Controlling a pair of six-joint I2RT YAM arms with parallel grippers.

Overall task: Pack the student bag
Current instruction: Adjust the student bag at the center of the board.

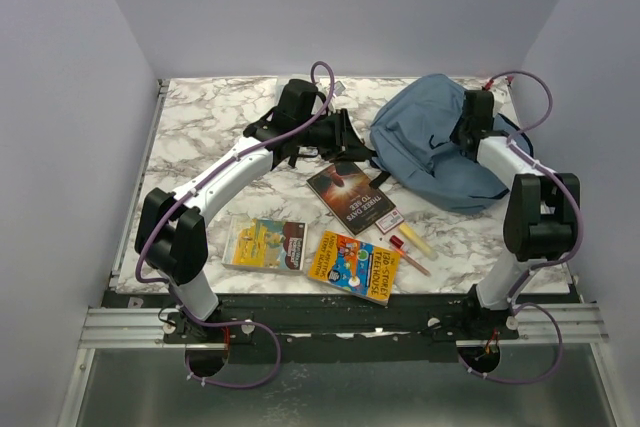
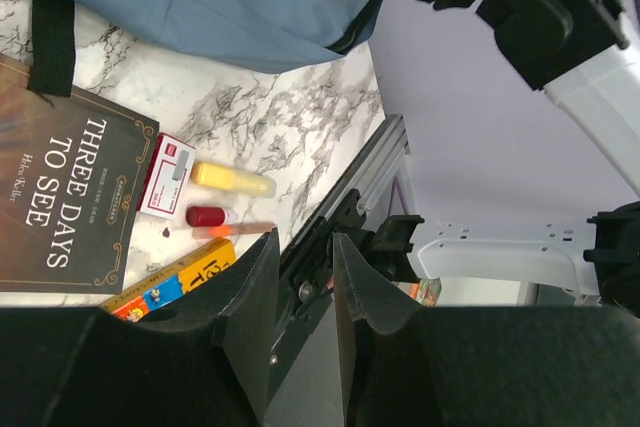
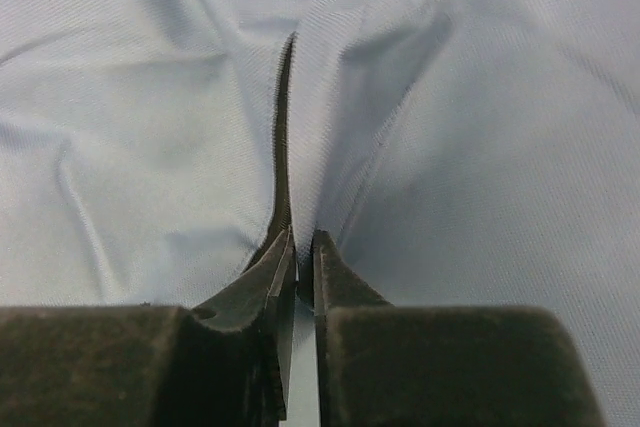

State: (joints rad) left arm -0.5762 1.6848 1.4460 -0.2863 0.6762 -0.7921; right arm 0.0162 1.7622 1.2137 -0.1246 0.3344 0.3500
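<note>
The student bag (image 1: 425, 142) lay flat at about 2 o'clock on the marble tabletop (image 1: 200, 127). Its rounded blue body spread toward the far right corner, and a black strap trailed off toward the middle.

The right end effector (image 3: 304, 252) was down on the bag's top surface. Its jaws were clenched almost together on a raised fold of the blue fabric, which stood up in a ridge running away from the fingertips.

The left end effector (image 2: 305, 239) hovered near 12 o'clock, just beside the bag's left edge. Its jaws were parted by a narrow gap and had nothing between them.

A dark book (image 1: 350, 195) titled "Three Days to See" lay close to the centre of the tabletop, with the bag's strap touching its right edge. A small red-and-white box (image 1: 390, 218) sat at the book's 4 o'clock side. Beside the box were a yellow marker (image 1: 418, 239) and a red pen (image 1: 408, 253), the two lying roughly parallel.

Toward 6 o'clock a bright cartoon-covered book (image 1: 355, 265) lay near the front edge. A yellow book (image 1: 265, 244) sat just beside it at about 7 o'clock.
</note>
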